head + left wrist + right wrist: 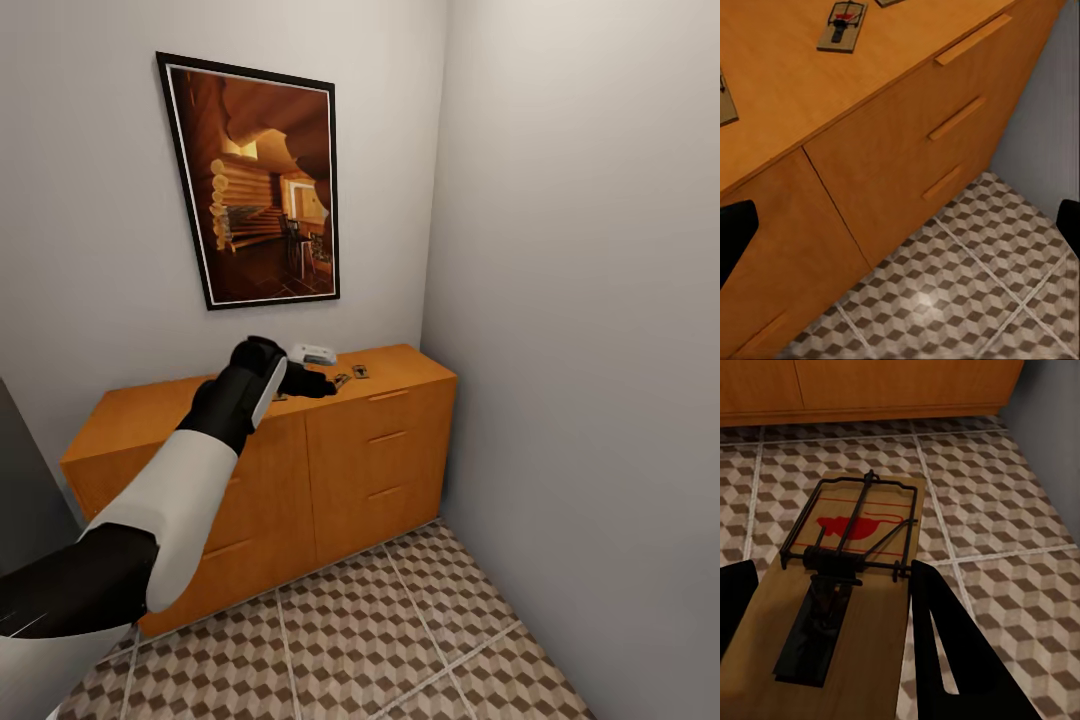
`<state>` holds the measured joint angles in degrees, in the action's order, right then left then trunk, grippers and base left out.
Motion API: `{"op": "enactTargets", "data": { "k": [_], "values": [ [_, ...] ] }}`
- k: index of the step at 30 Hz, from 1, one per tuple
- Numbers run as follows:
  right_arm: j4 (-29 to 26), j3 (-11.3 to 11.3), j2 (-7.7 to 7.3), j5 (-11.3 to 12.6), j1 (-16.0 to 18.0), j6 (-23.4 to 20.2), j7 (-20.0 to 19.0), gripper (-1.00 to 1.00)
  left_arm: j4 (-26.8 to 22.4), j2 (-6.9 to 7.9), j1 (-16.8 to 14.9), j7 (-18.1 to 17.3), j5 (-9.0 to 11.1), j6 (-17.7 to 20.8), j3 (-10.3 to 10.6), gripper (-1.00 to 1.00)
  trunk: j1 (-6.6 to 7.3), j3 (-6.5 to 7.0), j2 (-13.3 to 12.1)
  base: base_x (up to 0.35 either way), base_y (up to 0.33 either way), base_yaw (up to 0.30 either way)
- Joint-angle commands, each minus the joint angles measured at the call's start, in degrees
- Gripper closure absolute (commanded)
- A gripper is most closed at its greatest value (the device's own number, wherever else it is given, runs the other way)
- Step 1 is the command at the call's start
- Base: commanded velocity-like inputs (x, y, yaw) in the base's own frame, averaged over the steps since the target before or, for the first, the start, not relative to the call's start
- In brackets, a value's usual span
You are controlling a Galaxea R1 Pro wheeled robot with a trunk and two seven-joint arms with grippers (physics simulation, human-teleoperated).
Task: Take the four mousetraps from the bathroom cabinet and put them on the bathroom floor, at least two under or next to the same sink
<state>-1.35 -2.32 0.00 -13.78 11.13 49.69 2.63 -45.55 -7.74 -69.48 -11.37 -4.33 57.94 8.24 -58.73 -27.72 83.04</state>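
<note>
Wooden mousetrap point(844, 607) was pinched flat in the right gripper point(832, 607) above the bathroom floor point(1005, 510) for placement, while the left gripper point(900, 225), spread, was held over the cabinet point(370, 450) near a trap point(842, 26) at eleven o'clock.

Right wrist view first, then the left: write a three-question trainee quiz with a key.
1. True or false: the flat wooden mousetrap with the red mark sits between the right gripper's fingers, above the cube-patterned tiled floor.
2. The left gripper is: A shut on a trap; B open, holding nothing; C gripping a drawer handle.
3. Fill in: another wooden mousetrap lies on top of the orange-brown wooden ____.
Key: 1 true; 2 B; 3 cabinet.
</note>
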Motion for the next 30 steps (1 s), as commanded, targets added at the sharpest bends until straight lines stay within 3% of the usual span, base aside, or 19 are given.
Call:
{"op": "enactTargets", "data": {
  "k": [1, 8, 30],
  "values": [
    [0.03, -0.21, 0.00, 0.07, 0.04, 0.17, -0.07, 1.00, 0.36, 0.00, -0.04, -0.65, -0.48, 0.16, 0.02, -1.00, 0.00, -0.06, 0.04, 0.000, 0.000, 0.000],
    [0.03, -0.24, 0.00, 0.07, 0.04, 0.18, -0.05, 1.00, 2.12, 0.00, -0.04, -1.54, -0.50, 0.03, 0.02, -1.00, 0.00, -0.06, 0.04, 0.120, 0.000, 0.000],
    [0.03, -0.36, 0.00, 0.07, 0.04, 0.38, -0.08, 1.00, 4.16, 0.00, -0.04, -1.82, -0.50, -0.10, 0.02, -1.00, 0.00, -0.06, 0.04, 0.252, 0.000, 0.000]
  ]
}}
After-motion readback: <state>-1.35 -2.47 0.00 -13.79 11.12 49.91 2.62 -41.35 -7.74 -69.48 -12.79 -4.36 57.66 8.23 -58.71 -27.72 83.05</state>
